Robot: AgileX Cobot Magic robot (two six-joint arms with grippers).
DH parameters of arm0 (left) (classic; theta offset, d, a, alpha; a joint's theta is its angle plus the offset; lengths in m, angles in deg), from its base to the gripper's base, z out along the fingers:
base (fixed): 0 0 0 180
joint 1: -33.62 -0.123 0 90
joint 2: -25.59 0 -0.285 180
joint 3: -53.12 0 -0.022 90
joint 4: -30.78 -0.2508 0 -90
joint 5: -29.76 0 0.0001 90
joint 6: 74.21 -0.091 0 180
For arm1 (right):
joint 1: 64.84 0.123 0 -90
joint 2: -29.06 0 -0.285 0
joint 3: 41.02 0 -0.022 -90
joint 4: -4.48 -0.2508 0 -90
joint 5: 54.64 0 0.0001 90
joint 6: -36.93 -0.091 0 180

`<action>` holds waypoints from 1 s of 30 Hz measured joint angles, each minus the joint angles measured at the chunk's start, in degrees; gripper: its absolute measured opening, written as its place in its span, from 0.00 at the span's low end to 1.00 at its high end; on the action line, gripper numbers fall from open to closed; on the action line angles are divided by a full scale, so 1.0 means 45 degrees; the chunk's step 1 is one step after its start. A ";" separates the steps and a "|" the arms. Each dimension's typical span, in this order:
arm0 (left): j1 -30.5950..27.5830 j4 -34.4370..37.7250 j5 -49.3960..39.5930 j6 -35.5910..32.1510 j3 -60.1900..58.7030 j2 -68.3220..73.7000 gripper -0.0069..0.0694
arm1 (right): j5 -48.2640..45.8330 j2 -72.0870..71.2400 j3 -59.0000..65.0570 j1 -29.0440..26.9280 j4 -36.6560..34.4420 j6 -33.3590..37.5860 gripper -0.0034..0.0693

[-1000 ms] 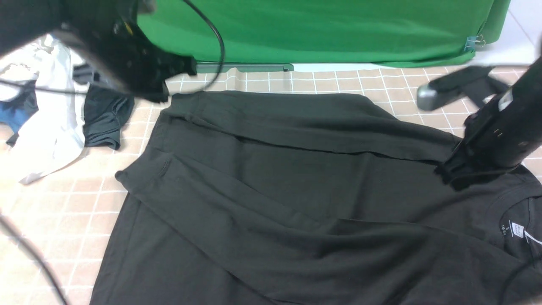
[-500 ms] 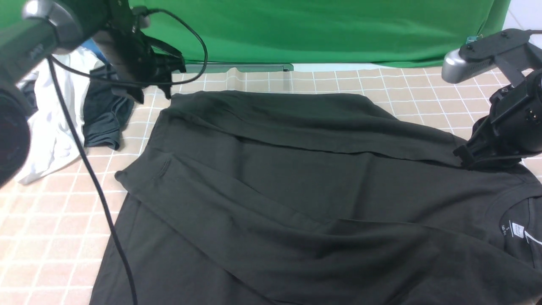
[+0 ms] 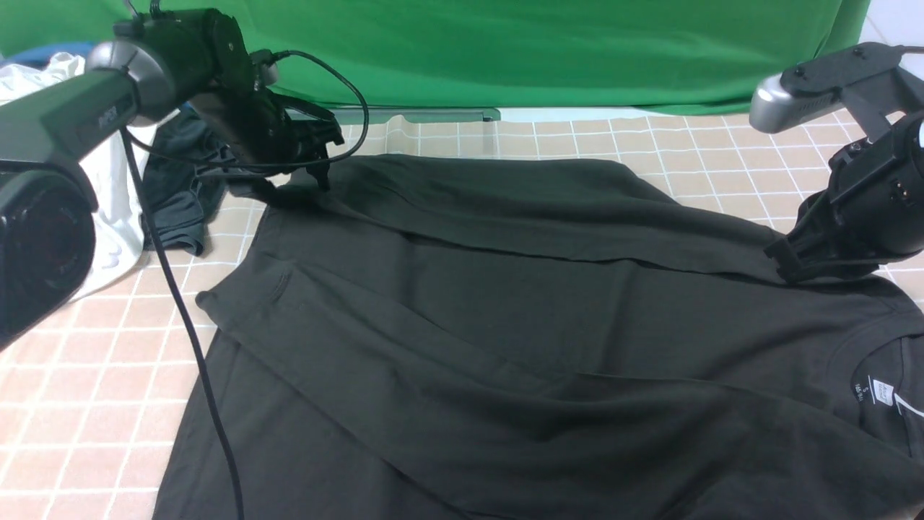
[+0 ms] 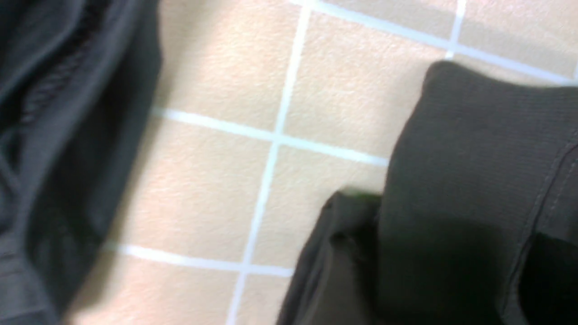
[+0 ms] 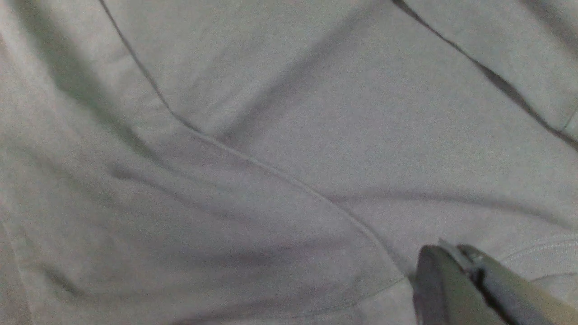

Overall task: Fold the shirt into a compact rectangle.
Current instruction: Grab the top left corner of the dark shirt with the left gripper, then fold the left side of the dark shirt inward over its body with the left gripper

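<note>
Both my arms reach forward, wrists pitched down.
Left gripper (image 3: 317, 155) sits far out on my left, jaws parted; right gripper (image 3: 783, 261) points down-left, jaws closed together.

The shirt (image 3: 505, 325) runs off the bottom and right edges of the front view, so its full outline is not seen. The print on its neck label (image 3: 882, 392), lower right, is too small to read. At the upper left the left gripper (image 3: 321, 155) is black against black cloth, and whether it touches the shirt cannot be told. The left arm (image 3: 43, 217) crosses the left edge, fairly sharp and cropped. It hides much of the white garment (image 3: 108, 209). At the right edge the right gripper (image 3: 783, 263) merges with the shirt, and whether its closed tips pinch cloth is unclear. The left wrist view is blurred throughout. In the right wrist view only the ends of the fingers (image 5: 447, 289) show, cropped by the frame.
</note>
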 joint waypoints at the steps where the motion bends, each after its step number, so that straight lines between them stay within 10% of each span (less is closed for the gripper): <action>1: 0.0000 0.0095 0.0027 -0.0080 0.0000 0.0028 0.56 | 0.0000 0.0000 0.0000 0.0000 0.0000 -0.0013 0.10; 7: 0.0000 0.0226 0.0013 -0.1212 0.0013 -0.0153 0.14 | 0.0000 0.0000 0.0000 0.0000 0.0000 -0.0001 0.10; 21: 0.0062 0.0270 -0.3771 -0.2056 -0.0188 -0.3985 0.13 | -0.0039 0.0000 0.0000 0.0000 0.0000 0.0345 0.11; 30: 0.1607 -0.2332 -0.4088 -0.0118 -0.4805 -0.7512 0.13 | 0.0109 0.0000 0.0000 0.0000 -0.0004 0.0356 0.12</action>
